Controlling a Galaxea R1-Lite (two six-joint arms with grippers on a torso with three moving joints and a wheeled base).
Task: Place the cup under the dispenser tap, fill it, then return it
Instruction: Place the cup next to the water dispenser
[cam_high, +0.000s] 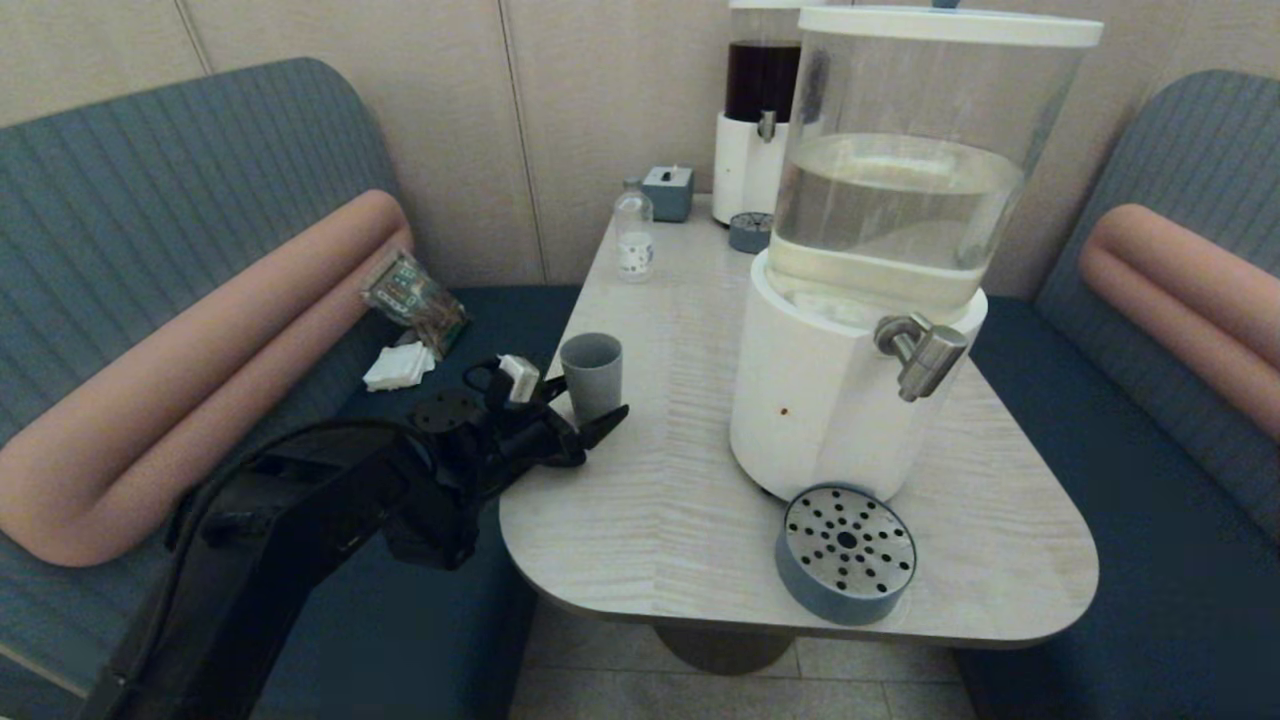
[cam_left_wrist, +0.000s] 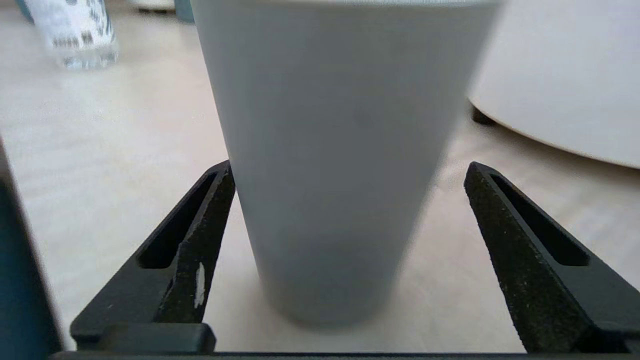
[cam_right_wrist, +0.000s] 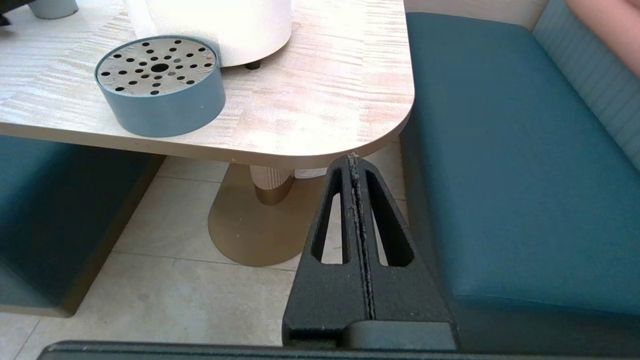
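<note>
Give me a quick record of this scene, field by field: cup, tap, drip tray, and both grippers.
cup: upright on the table, left of the dispenser, cup
tap: tap on the dispenser front, nothing under it
drip tray: drip tray at the table's near edge, bare
left gripper: left gripper open, fingers either side of the cup, not clamped
right gripper: right gripper shut, parked below the table edge

No legible text, brand or number appeared in any view. The small clear bottle (cam_high: 633, 235), standing beyond the cup (cam_high: 592, 375), carried a white label with dark marks too small to read.
</note>
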